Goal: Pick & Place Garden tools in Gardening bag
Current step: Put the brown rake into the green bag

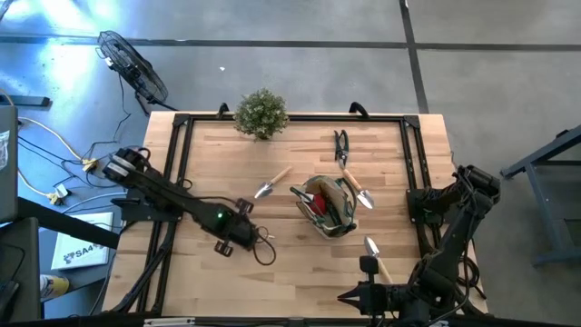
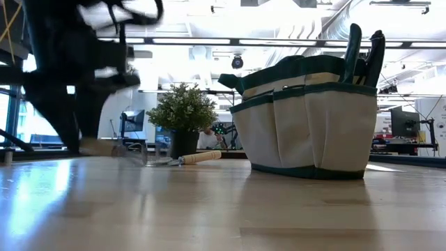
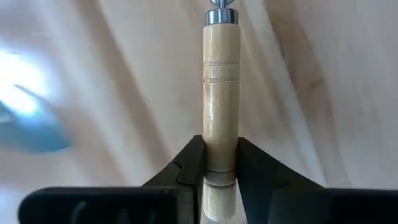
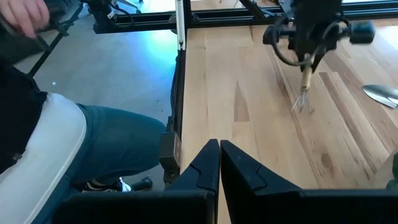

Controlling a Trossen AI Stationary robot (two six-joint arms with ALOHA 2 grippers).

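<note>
My left gripper (image 4: 305, 62) stands over the table's left half, shut on a small wooden-handled rake (image 4: 303, 92). The gardening bag (image 1: 329, 209) stands upright mid-table with green handles (image 2: 362, 49) sticking out of its mouth. One trowel (image 1: 270, 183) lies flat left of the bag and another (image 1: 358, 189) lies against its right side. A third trowel (image 1: 376, 257) lies near the front edge. Dark snips (image 1: 341, 147) lie behind the bag. My right gripper (image 4: 219, 163) is shut on nothing at the front right. My left gripper pinches the rake's wooden handle near its free end (image 3: 221, 163) between its two fingers. The fingers point steeply down and the handle runs on in line with them. The rake hangs tines down (image 4: 301, 104); whether the tines touch the table I cannot tell.
A bushy potted plant (image 1: 261, 113) stands at the far edge. A black frame (image 1: 178, 154) runs along the table's sides. A seated person (image 4: 74, 143) is close to the table's edge in the right wrist view. Bare wood lies in front of the bag.
</note>
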